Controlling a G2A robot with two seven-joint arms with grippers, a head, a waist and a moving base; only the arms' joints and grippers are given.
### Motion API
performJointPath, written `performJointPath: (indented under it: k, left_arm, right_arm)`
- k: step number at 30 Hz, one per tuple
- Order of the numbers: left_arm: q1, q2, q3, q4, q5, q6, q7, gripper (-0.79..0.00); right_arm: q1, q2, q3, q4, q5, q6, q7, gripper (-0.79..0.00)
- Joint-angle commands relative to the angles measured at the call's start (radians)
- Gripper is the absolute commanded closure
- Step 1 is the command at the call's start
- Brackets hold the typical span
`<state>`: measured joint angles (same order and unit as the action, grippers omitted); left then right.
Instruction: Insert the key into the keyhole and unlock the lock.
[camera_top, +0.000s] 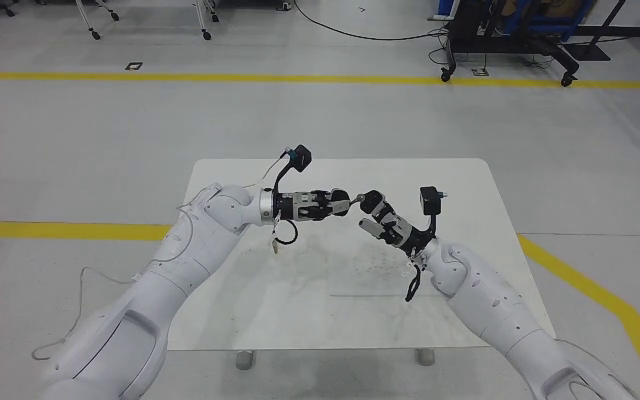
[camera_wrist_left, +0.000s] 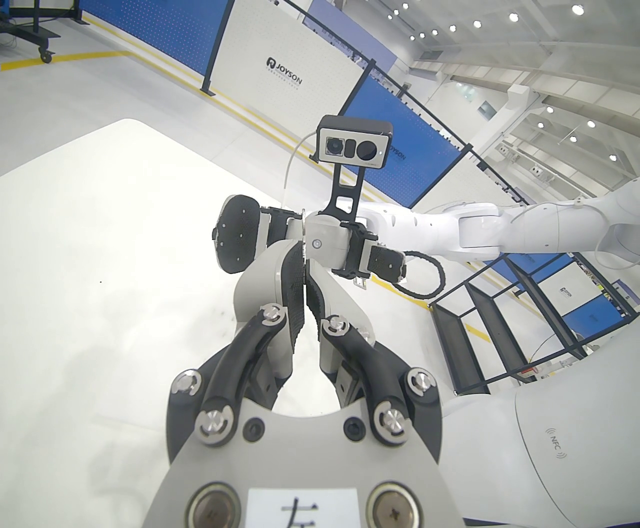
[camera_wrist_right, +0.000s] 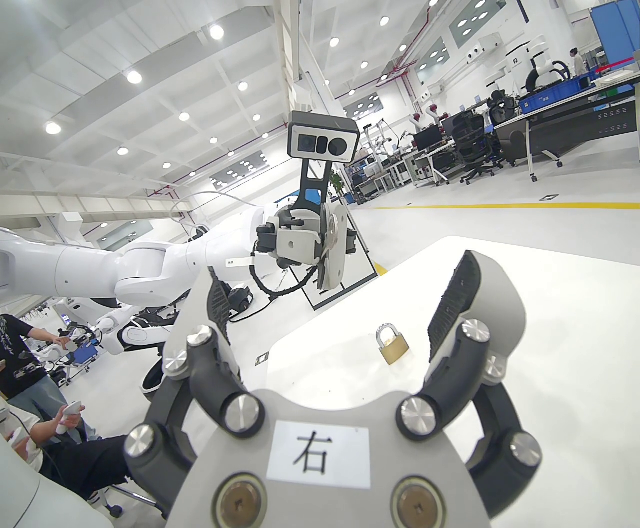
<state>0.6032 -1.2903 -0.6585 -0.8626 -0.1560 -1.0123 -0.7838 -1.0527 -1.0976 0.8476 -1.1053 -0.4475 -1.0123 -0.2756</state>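
Our right gripper (camera_wrist_right: 340, 270) hung with its fingers spread wide above the white table (camera_wrist_right: 560, 320). In its wrist view we saw the brass padlock with a silver shackle (camera_wrist_right: 392, 345) standing upright on the tabletop, between those fingers and touching neither. Our left gripper (camera_wrist_left: 303, 250) faced it close by, pads pressed together on a small silver metal key (camera_wrist_right: 331, 235), held up off the padlock.
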Motion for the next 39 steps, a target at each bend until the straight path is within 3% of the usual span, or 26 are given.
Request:
performJointPath:
  k: [1, 19, 22, 27, 39]
  left_arm:
    - [0.0, 0.0, 0.0, 0.0, 0.0, 0.0, 0.0, 0.0]
    - [0.003, 0.0, -0.001, -0.001, 0.002, 0.004, 0.004, 0.0]
    - [0.006, 0.014, -0.028, -0.011, 0.064, 0.018, 0.025, 0.0]
    - [-0.005, 0.044, -0.073, -0.045, 0.111, 0.048, -0.03, 0.0]
    - [-0.005, 0.044, -0.073, -0.045, 0.111, 0.048, -0.03, 0.0]
  right_arm:
    - [0.0, 0.0, 0.0, 0.0, 0.0, 0.0, 0.0, -0.785]
    - [0.0, 0.0, 0.0, 0.0, 0.0, 0.0, 0.0, -0.785]
    - [0.0, 0.0, 0.0, 0.0, 0.0, 0.0, 0.0, -0.785]
    - [0.0, 0.0, 0.0, 0.0, 0.0, 0.0, 0.0, -0.785]
    - [0.0, 0.0, 0.0, 0.0, 0.0, 0.0, 0.0, -0.785]
